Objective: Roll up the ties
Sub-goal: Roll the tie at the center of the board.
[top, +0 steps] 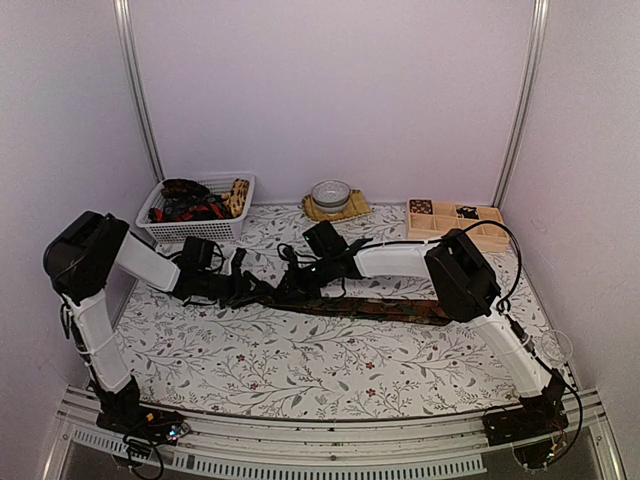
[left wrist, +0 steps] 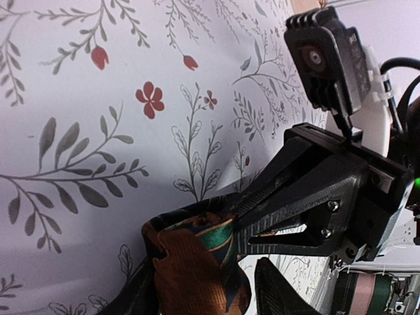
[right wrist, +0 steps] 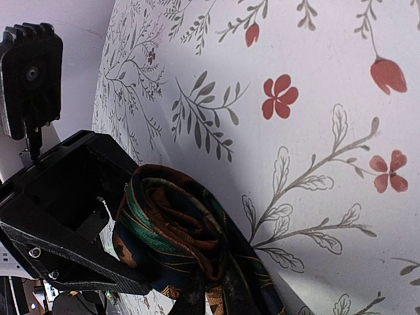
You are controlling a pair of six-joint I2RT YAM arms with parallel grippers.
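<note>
Locate the tie (top: 385, 308) on the bench (top: 300, 375). It lies flat across the middle, with its free length running toward the right arm. Its rolled end (right wrist: 180, 223) sits where the two arms meet. Check the left gripper (right wrist: 136, 233): its jaws stand partly apart with the roll seated between them, so treat it as clamped on the roll. Check the right gripper (left wrist: 233, 220): its jaws are closed, with the tips pinched into the outer fold of the same roll. Expect the fabric to be light, limp and smooth-faced. It has no stiffness of its own, so a released coil is likely to spring loose or telescope sideways. Take hold across the full width of the roll, on its flat sides. Do not grip a single layer or the pointed tip, because a pinch on one layer will probably drag that layer out of the coil. Hold the flat tail in light tension along the bench so that each turn lays edge on edge. Judge this tie as early in the work, since most of its length is not yet rolled. The other ties (top: 190, 205) lie in the basket (top: 200, 230) at the far left, and a wooden tray (top: 440, 228) stands at the far right.
</note>
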